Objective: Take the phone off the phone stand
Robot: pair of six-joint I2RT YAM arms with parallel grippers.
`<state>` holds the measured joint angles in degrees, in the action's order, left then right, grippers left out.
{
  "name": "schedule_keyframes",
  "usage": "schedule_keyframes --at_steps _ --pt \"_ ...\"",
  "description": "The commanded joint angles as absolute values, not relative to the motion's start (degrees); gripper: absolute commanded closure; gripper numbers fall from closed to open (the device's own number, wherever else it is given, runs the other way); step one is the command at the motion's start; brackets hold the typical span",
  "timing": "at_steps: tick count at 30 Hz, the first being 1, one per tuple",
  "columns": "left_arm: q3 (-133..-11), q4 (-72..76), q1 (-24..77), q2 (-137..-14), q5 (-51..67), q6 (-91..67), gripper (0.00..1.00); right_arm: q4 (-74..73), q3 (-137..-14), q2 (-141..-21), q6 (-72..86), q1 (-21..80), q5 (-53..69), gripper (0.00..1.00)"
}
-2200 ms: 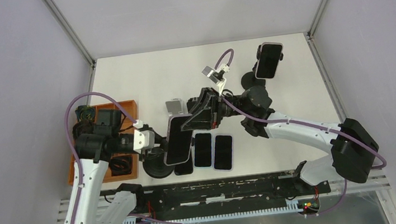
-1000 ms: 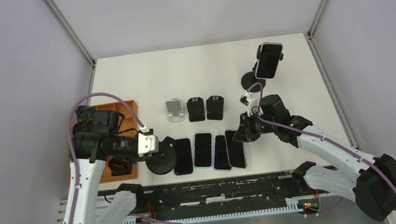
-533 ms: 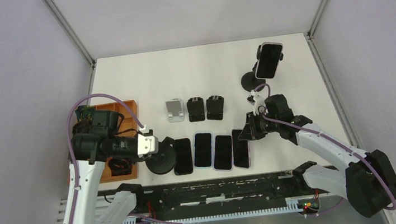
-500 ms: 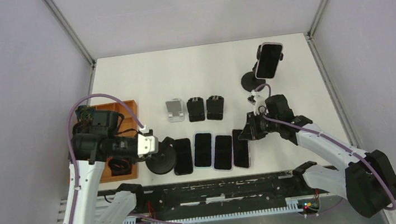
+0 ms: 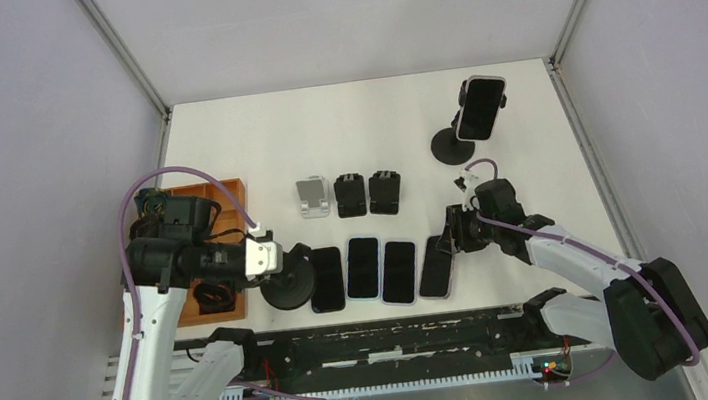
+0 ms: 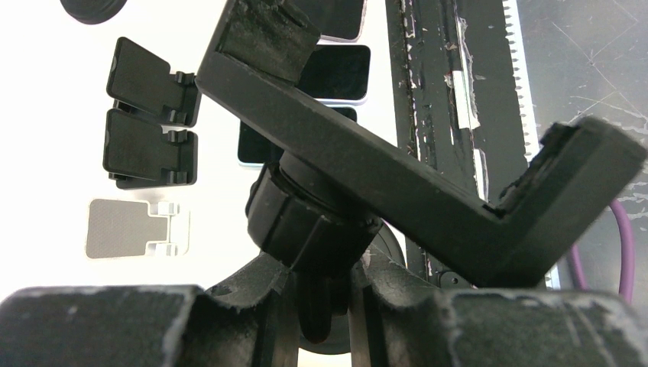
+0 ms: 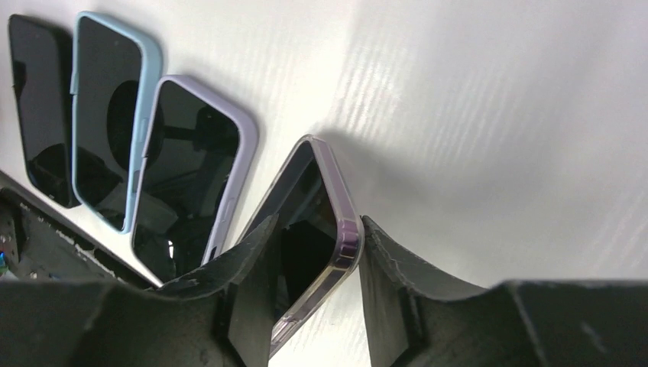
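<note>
The black phone stand sits at the near left with its cradle empty. My left gripper is shut on the stand's neck, just under the ball joint. The clear-cased phone with a purple rim lies at the right end of a row of phones, slightly askew. In the right wrist view, the phone's near corner sits tilted between the fingers of my right gripper. Those jaws stand wider than the phone is thick. My right gripper is low over the phone's far end.
Three other phones lie side by side left of it. Three small folding stands sit behind them. A second stand at the back right holds another phone. An orange tray is behind my left arm.
My right gripper has carried the phone down to the right end of the row, and its jaws have widened around it. The left arm and the stand have moved slightly.
</note>
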<state>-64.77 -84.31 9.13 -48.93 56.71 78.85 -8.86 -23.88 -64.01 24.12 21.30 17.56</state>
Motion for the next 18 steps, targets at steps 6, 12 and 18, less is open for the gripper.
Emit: schedule_keyframes --at_steps 6,12,18 --pt "-66.4 -81.9 9.1 -47.9 61.1 78.9 0.98 -7.6 -26.0 -60.7 24.8 21.4 12.4 0.25" --pt "-66.4 -80.4 9.1 -47.9 62.1 77.5 0.98 -7.5 -29.4 -54.1 26.4 22.9 16.2 0.17" --pt "-66.5 -79.9 9.1 -48.5 63.2 76.6 0.98 -1.2 -40.4 -52.1 29.0 35.5 25.0 0.15"
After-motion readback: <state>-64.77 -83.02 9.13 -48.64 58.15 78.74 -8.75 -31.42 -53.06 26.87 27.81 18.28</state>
